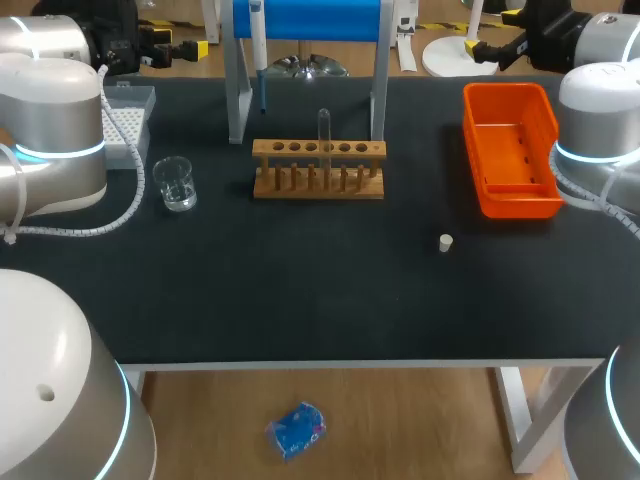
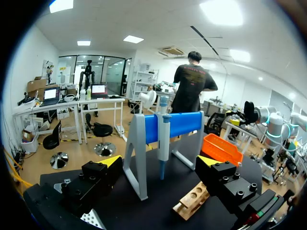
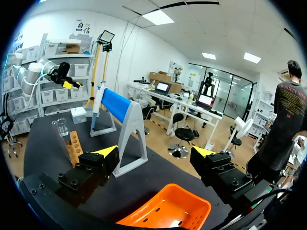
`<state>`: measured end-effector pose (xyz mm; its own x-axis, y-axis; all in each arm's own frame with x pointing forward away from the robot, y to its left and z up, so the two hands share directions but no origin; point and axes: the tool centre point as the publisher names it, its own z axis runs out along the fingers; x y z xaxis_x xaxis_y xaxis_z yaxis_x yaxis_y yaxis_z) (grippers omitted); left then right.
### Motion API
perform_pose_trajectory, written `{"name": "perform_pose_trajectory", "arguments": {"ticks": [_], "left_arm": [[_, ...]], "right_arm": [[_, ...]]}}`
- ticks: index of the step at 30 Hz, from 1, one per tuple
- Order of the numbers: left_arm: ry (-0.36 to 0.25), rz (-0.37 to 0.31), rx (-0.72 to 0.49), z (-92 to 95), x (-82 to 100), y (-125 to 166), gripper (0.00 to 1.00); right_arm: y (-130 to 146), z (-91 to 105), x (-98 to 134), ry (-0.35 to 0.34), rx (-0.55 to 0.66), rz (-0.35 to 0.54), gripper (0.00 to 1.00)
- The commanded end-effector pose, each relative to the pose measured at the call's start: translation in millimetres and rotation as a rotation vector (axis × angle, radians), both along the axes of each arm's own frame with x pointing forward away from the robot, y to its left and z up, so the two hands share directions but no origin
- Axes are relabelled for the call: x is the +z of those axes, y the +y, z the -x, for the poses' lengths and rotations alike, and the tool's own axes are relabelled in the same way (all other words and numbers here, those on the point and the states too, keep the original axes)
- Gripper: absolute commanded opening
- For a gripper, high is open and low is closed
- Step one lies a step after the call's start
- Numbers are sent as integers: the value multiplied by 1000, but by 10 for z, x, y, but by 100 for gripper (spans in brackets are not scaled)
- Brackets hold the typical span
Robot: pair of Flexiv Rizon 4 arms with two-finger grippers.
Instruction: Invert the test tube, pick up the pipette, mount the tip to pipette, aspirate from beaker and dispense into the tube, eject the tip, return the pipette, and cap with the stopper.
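On black tabletop [image 1: 300, 290], far side: clear glass test tube [image 1: 323, 130] vertical in wooden rack [image 1: 318, 185] (rounded end up); left gripper [image 2: 160, 163], right gripper [image 3: 156, 152] spread apart.

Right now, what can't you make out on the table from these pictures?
- Beaker, head view: too small and clear to tell its liquid level.
- Tip box, head view: partly hidden behind the left arm; tips too small to count.
- Stopper, head view: too small to tell which end is up.

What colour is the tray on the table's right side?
The tray is orange, clearest in the head view.
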<state>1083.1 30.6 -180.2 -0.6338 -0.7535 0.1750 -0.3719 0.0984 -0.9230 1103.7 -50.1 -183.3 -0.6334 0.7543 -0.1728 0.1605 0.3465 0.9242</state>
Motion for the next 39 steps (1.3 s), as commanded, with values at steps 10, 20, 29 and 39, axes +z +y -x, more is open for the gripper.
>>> {"name": "perform_pose_trajectory", "arguments": {"ticks": [10,20,29,39], "left_arm": [[-3,1,2,3,-9,-3,100],[-54,3,-95,155,143,-43,100],[-68,-76,-287,402,200,-98,100],[-32,-155,-440,591,116,-239,100]], "right_arm": [[-1,-4,-4,0,0,0,100],[21,114,187,-60,86,-47,100],[122,458,336,-105,300,-128,100],[187,789,415,-64,591,-174,100]]}}
